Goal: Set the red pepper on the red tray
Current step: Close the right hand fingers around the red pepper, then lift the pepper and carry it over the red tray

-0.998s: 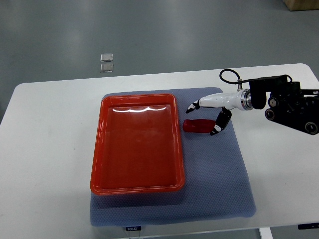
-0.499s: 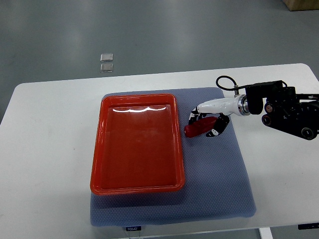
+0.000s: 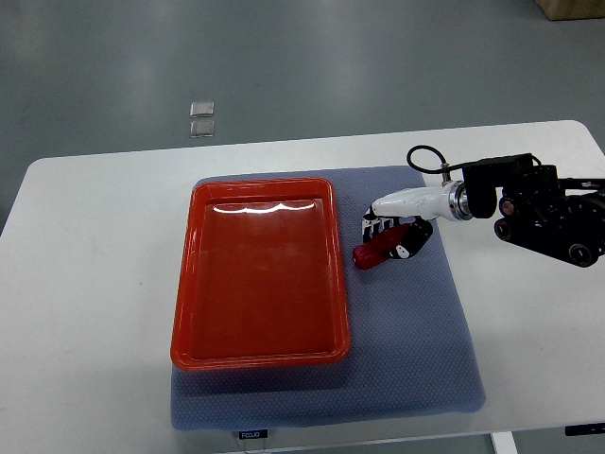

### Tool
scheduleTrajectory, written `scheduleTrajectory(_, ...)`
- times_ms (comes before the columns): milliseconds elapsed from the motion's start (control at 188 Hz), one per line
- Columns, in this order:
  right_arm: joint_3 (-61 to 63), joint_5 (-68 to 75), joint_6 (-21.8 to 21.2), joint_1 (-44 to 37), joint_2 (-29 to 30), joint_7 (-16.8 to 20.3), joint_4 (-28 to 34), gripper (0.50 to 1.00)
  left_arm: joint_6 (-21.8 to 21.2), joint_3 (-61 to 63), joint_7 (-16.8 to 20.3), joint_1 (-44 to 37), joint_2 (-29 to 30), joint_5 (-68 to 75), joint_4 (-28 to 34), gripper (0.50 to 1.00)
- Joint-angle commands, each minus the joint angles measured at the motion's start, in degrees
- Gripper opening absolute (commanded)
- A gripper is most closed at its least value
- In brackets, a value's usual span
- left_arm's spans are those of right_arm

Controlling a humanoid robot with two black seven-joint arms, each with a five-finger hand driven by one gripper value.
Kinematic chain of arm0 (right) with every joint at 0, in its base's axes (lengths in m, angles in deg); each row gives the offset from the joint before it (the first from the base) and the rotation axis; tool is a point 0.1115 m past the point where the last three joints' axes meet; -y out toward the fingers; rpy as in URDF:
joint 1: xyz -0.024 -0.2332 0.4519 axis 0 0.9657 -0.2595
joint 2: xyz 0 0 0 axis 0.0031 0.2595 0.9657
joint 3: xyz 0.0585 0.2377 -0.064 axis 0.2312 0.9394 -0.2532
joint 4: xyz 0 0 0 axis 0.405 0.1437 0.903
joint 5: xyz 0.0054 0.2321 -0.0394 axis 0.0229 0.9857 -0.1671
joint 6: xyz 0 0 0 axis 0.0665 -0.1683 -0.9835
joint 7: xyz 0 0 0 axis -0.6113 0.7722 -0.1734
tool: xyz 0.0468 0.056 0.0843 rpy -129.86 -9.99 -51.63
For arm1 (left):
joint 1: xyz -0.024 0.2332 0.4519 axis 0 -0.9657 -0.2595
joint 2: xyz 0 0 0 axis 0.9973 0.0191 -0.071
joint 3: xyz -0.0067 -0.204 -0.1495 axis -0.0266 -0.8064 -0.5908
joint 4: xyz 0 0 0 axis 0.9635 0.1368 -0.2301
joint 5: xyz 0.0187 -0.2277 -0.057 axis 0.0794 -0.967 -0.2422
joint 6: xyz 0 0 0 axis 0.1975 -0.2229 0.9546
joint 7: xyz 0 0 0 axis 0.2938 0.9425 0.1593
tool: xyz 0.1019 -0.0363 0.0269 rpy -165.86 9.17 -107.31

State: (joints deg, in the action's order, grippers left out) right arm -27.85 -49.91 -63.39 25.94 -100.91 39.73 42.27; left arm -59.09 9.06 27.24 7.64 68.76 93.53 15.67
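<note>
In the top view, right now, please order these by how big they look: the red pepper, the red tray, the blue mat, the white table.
1. white table
2. blue mat
3. red tray
4. red pepper, partly covered by the right hand closed on it

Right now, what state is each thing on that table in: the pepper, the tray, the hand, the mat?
red pepper: lying on the mat just right of the tray, fingers closed around it, not yet on the tray.
red tray: flat on the mat, nothing in it.
right hand: curled over the pepper, gripping it.
blue mat: spread flat on the white table.
left hand: out of view.
</note>
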Motion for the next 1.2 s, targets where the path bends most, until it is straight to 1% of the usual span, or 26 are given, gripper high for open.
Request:
scheduleTrajectory(0,0.1,0.0,0.0,-0.6,-0.1,0.0,0.0,0.500,0.0,0.0,0.0,0.0,0.0,0.0,0.0,1.000)
scheduleTrajectory(255,1.1,1.0,0.7,-4.7,-0.3,-0.3,-1.3,0.500,0.0,0.0,0.0,0.0,0.0,0.0,0.0,1.000)
scheduleTrajectory(366,1.5,2.1,1.7,-6.8,0.7,-0.5,-2.2,0.500,0.0,0.0,0.0,0.0,0.0,0.0,0.0,1.000)
scheduleTrajectory(435,2.5,3.4,2.3,-7.2,3.1,-0.5,-3.1,0.500,0.0,0.0,0.0,0.0,0.0,0.0,0.0,1.000)
scheduleTrajectory(536,3.3,4.6,2.5,-7.2,8.5,-0.5,-4.7,0.500,0.0,0.0,0.0,0.0,0.0,0.0,0.0,1.000)
scheduleTrajectory(701,4.8,4.7,3.0,-6.8,14.4,-0.6,-7.7,0.500,0.0,0.0,0.0,0.0,0.0,0.0,0.0,1.000)
scheduleTrajectory(796,4.8,4.6,3.1,-6.7,17.0,-0.5,-8.5,0.500,0.0,0.0,0.0,0.0,0.0,0.0,0.0,1.000)
scheduleTrajectory(923,4.8,4.7,3.0,-6.0,21.4,-0.6,-12.2,0.500,0.0,0.0,0.0,0.0,0.0,0.0,0.0,1.000)
scheduleTrajectory(1061,4.8,4.6,3.1,-5.1,23.2,-0.6,-13.3,0.500,0.0,0.0,0.0,0.0,0.0,0.0,0.0,1.000)
scheduleTrajectory(1194,4.8,4.6,3.8,-4.3,24.0,-0.5,-14.3,0.554,0.0,0.0,0.0,0.0,0.0,0.0,0.0,1.000)
